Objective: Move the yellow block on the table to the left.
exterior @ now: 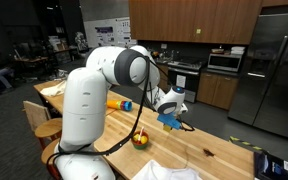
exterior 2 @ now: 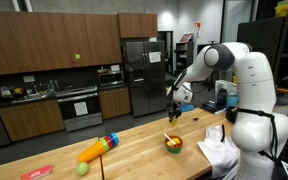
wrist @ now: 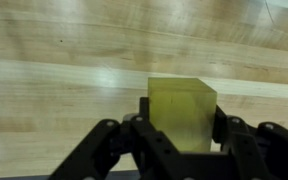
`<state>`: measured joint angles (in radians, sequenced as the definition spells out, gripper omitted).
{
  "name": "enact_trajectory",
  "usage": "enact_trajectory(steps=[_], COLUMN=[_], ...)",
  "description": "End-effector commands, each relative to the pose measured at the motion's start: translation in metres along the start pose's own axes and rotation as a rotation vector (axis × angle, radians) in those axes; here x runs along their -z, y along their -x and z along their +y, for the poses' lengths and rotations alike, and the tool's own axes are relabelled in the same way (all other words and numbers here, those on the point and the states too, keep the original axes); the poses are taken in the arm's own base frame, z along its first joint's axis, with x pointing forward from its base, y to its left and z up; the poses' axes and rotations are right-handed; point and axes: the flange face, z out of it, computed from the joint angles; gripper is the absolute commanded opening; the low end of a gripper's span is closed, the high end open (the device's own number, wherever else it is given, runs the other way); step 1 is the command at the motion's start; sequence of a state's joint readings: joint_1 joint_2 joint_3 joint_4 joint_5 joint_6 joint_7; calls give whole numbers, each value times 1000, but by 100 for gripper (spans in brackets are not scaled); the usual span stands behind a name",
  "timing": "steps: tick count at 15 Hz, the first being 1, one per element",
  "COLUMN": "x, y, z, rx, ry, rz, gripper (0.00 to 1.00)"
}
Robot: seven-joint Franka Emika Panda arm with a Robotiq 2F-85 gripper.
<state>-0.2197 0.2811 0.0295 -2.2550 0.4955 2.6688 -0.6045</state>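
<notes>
In the wrist view the pale-yellow block [wrist: 183, 98] sits between my gripper's [wrist: 181, 128] two black fingers, which press on its two sides. The striped light-wood table [wrist: 64, 60] lies below it. In both exterior views the gripper [exterior: 174, 121] [exterior 2: 171, 113] points down, low over the far part of the table [exterior: 219, 150] [exterior 2: 134, 150]. The block is small but can be made out there. I cannot tell whether the block touches the table.
A green and red bowl [exterior 2: 173, 143] [exterior: 141, 140] with yellow contents stands near the robot's base. A long yellow-orange object with a blue cylinder [exterior 2: 97, 148] [exterior: 121, 103] and a green ball [exterior 2: 82, 169] lie further along. White cloth [exterior 2: 216, 150] lies by the base.
</notes>
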Motion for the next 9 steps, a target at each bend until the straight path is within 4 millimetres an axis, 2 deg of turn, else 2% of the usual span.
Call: enact_trajectory(steps=[1, 7, 8, 9], x=[-1, -4, -4, -8], y=[-2, -5, -5, -8], z=[-3, -5, -5, -8], rx=[-4, -10, -10, -26], ry=[-1, -3, -3, 4], rz=[0, 2, 2, 10], gripper=[54, 54, 29, 37])
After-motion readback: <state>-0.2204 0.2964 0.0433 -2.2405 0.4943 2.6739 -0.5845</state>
